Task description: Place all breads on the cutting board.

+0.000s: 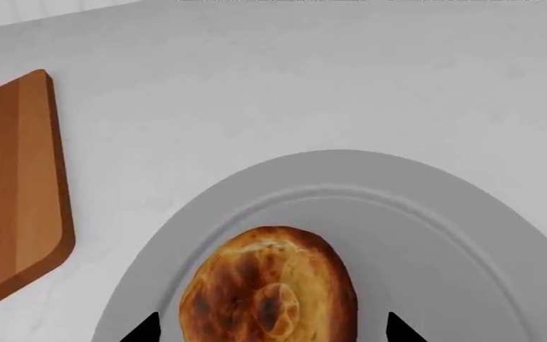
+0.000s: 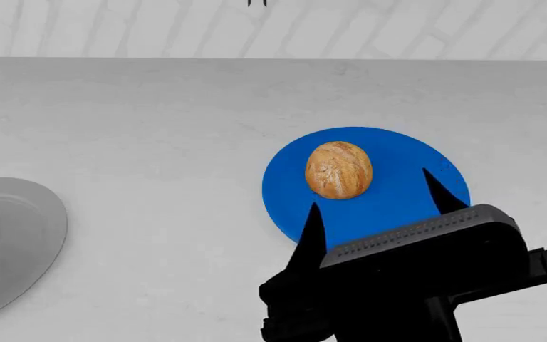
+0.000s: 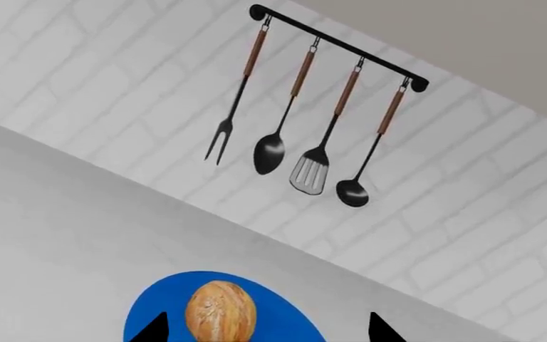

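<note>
Rolls number two, one per plate; left claw [image 1: 271,329] and right claw [image 2: 378,196] both released.

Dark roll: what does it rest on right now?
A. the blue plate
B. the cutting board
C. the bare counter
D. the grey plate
D: the left wrist view shows the dark roll lying on the grey plate, with the cutting board apart beside it.

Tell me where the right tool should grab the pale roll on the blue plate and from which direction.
Grip the pale roll across its rounded middle, coming from above. It sits alone on the blue plate, and the right tool is open, wide enough to straddle it.
</note>
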You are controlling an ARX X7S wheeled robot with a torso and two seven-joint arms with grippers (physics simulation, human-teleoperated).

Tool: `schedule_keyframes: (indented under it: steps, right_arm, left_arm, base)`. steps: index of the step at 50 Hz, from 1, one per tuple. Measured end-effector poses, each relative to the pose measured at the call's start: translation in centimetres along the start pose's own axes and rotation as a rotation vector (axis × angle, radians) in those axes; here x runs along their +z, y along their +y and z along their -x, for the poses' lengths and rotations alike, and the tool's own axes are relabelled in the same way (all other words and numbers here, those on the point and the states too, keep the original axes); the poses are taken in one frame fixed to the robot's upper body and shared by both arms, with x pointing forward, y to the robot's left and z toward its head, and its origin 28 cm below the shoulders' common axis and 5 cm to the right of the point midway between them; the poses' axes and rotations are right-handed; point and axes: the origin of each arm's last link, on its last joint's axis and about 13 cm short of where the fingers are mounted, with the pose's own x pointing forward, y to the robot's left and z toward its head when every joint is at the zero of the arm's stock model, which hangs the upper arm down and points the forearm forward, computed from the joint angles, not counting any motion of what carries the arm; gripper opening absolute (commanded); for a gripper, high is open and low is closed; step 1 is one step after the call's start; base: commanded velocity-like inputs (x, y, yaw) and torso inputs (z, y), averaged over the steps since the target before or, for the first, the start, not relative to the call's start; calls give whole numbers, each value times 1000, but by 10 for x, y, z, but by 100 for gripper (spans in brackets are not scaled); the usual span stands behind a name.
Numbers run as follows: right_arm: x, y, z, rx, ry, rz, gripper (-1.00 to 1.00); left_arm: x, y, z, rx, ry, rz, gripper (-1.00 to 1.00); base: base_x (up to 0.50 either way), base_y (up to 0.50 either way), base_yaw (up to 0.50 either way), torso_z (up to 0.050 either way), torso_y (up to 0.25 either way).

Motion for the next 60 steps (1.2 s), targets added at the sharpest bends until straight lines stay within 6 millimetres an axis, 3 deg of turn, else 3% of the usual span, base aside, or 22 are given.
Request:
schedule_keyframes:
  steps: [58,59,60]
  right_arm:
    - [1,-1,2,-1,-10,0,100]
    - [2,-1,2,-1,-11,0,100]
    - [2,-1,2,-1,-11,0,100]
  left_arm:
    - [-3,-4,-21,19,40,-15,100]
    - [-4,-4,-21,19,40,-16,-100]
    - [-3,-5,-22,10,39,-12,-100]
  base:
    - [0,0,0,0,0]
    - [0,0,0,0,0]
    - [0,0,0,0,0]
